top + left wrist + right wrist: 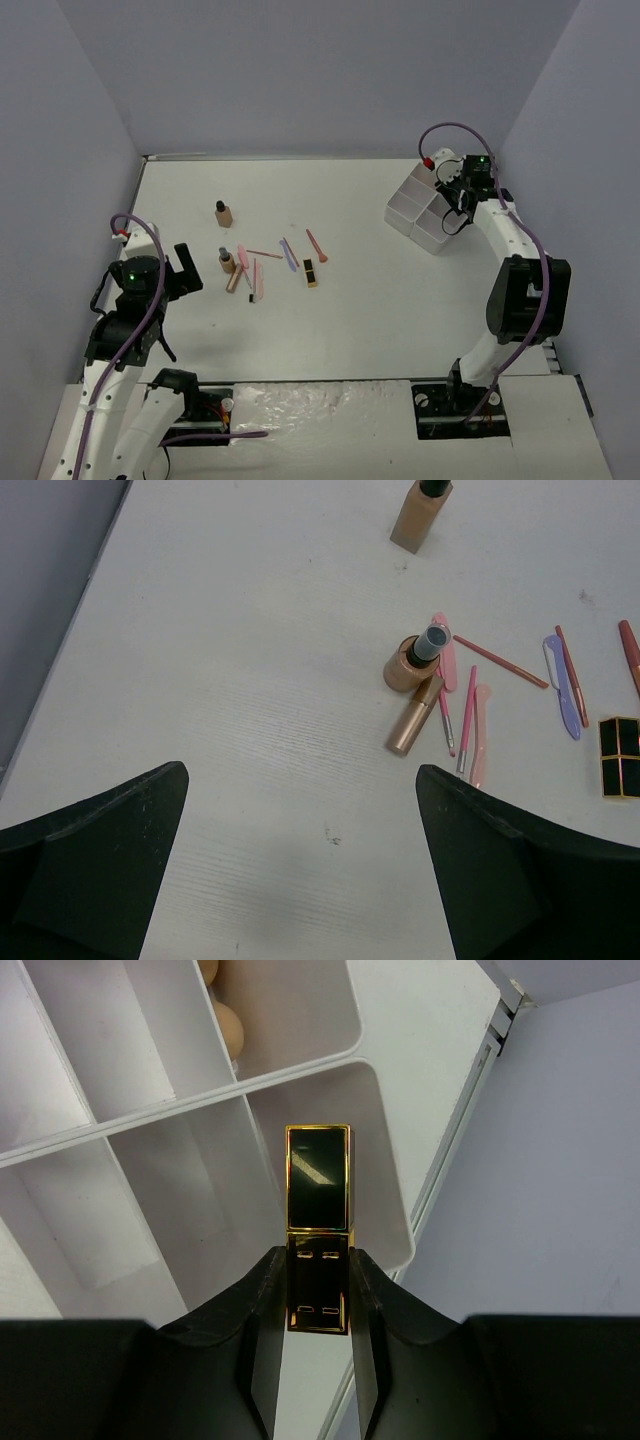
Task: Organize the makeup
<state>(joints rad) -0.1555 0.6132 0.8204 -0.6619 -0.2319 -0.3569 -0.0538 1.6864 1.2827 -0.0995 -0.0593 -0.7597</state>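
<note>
From the top camera, I have the right gripper point(455, 208) out at the white tray point(412, 205) in the far right corner of the table. It is close to the side wall, so there is little room to swing outward. The left gripper point(186, 270) hangs at the near left, apart from the loose makeup mid-table: tan bottles point(226, 260), pencils point(288, 252) and a second lipstick point(311, 272).

Left wrist view: its jaws stand wide with nothing between them and bare table beneath. The tan bottles point(412, 660) and pencils point(467, 718) lie ahead, with plenty of free surface for an approach.

Right wrist view: the jaws are clamped on the lower end of a black-and-gold lipstick point(318, 1178). It hangs over the corner compartment, beside the one holding the sponges point(226, 1026). I judge this the placing step. I'd lower it centred between the dividing wall and the outer rim before letting go. I can't tell from here how high it sits above the compartment floor. That rim lies near the table edge, so a slip outward could lose it.
</note>
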